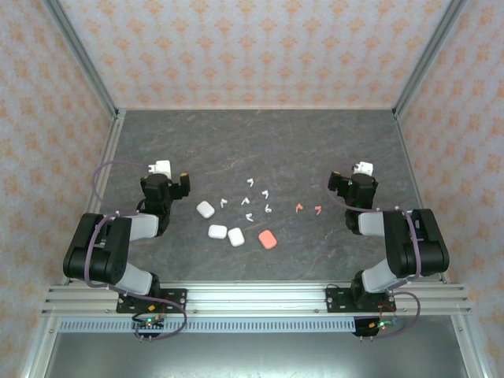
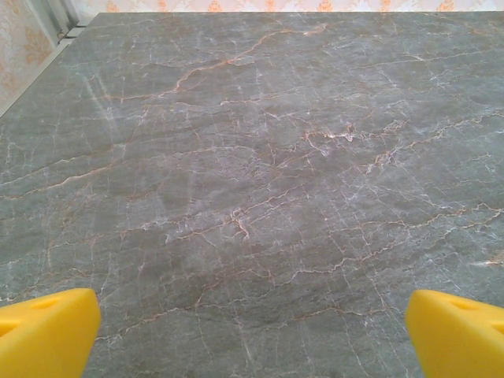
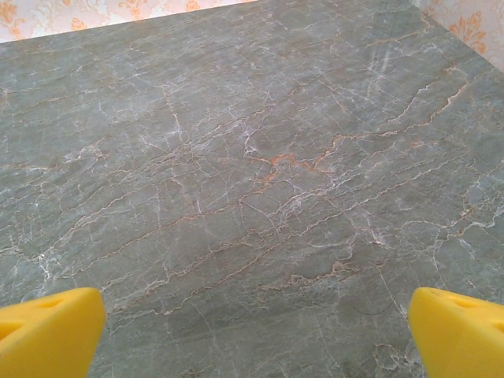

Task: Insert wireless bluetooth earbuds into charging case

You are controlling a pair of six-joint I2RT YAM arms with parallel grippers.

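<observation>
Site: grey veined table [image 1: 260,142], walled in on three sides by patterned walls [image 1: 252,47].

Left: the left hand [image 2: 250,335] is held over the table at the left edge of the spread. Its jaws are wide with nothing between them. Its yellow fingertips [image 2: 47,331] sit in the bottom corners of the left wrist view, with veined table surface ahead of them.

Centre-left: three white cases [image 1: 217,232] lie just right of the left hand, one further back and two side by side nearer the arm bases (lid state cannot be told at this size). They lie between the left hand and most of the earbuds.

Centre: six white earbuds [image 1: 244,202] lie loose and scattered, each apart from the others, behind and to the right of the white cases and touching none of them. A coral case [image 1: 268,239] lies just right of the white pair, on the near side of the scatter.

Centre-right: two coral earbuds [image 1: 298,207] lie close together, between the white scatter and the right hand and nearer the right hand.

Right: the right hand [image 3: 253,335] has its jaws wide and holds nothing; the coral earbuds lie near it, on its left
</observation>
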